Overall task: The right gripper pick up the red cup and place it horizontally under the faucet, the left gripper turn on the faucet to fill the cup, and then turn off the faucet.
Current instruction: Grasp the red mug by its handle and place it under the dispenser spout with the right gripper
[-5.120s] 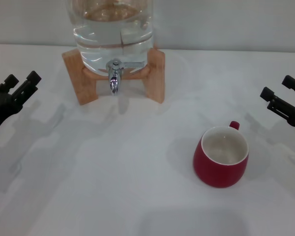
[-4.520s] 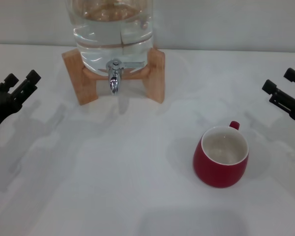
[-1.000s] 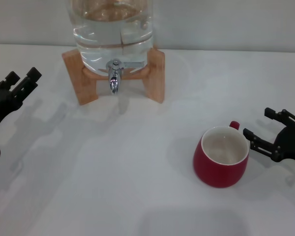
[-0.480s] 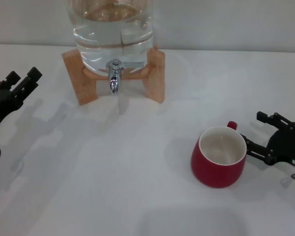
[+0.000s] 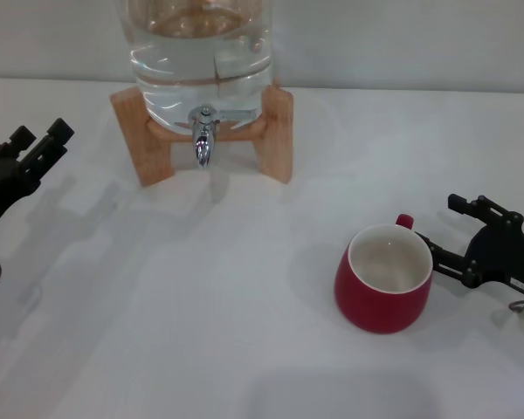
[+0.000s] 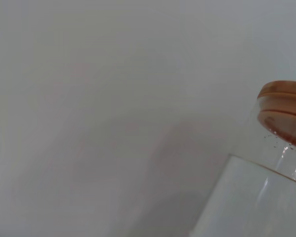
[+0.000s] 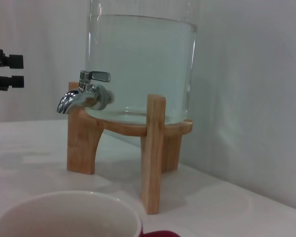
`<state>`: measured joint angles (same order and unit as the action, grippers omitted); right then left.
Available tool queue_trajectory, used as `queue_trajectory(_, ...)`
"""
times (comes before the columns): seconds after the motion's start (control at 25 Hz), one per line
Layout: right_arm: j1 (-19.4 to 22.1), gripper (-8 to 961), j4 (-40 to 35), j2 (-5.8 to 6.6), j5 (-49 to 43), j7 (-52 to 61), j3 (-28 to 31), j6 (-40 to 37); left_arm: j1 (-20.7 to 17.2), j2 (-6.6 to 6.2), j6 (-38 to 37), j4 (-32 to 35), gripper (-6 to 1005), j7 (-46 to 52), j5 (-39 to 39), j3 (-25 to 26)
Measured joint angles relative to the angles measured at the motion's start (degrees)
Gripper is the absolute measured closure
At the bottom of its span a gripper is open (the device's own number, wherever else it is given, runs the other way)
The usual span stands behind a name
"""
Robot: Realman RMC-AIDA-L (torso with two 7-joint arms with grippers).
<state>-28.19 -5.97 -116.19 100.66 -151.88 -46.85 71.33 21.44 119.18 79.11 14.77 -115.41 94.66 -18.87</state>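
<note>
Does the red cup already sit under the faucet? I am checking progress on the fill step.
No: in the head view the red cup stands on the table well off from the faucet, next to the right gripper.

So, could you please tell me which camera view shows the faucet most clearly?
The right wrist view shows the faucet best: side on, with its top lever, body and downward spout all visible against the glass jar. The head view shows it from above and foreshortened. The left wrist view does not show it.
</note>
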Motion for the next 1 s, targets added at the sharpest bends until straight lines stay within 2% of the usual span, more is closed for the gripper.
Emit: queue_trajectory(1.0,-1.08,193,-0.80,0.12,0.20,0.00,0.00,-3.01,-0.08,0.09,-0.19,-0.10,131,0.01,0.01,0.07)
